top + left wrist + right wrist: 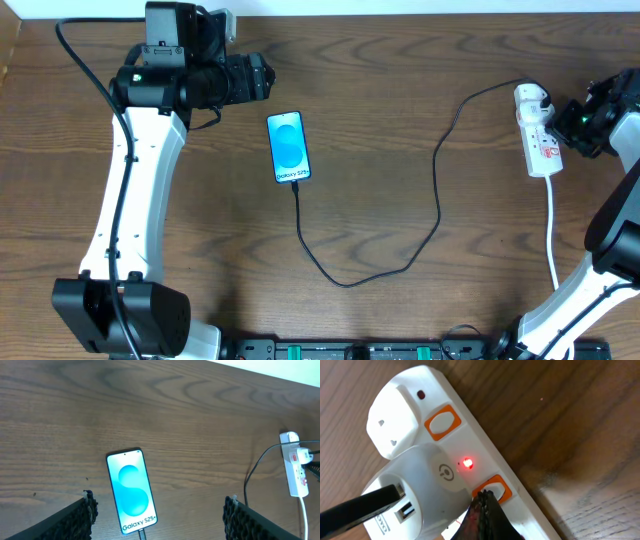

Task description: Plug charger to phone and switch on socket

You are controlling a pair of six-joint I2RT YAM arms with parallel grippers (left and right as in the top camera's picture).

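Blue-screened, dark-framed smartphone (288,147) on wooden bench (400,250), left of centre, long axis near-far, port end toward near edge, thin black charger cable (437,200) plugged in. White power strip (540,140) far right, roughly parallel. Right claw (482,502) clenched, tip on orange switch (497,486); left claw (159,507) released.

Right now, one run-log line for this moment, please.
phone: charger connected | socket: charger plugged, red light on | right gripper: shut, tip at orange switch | left gripper: open
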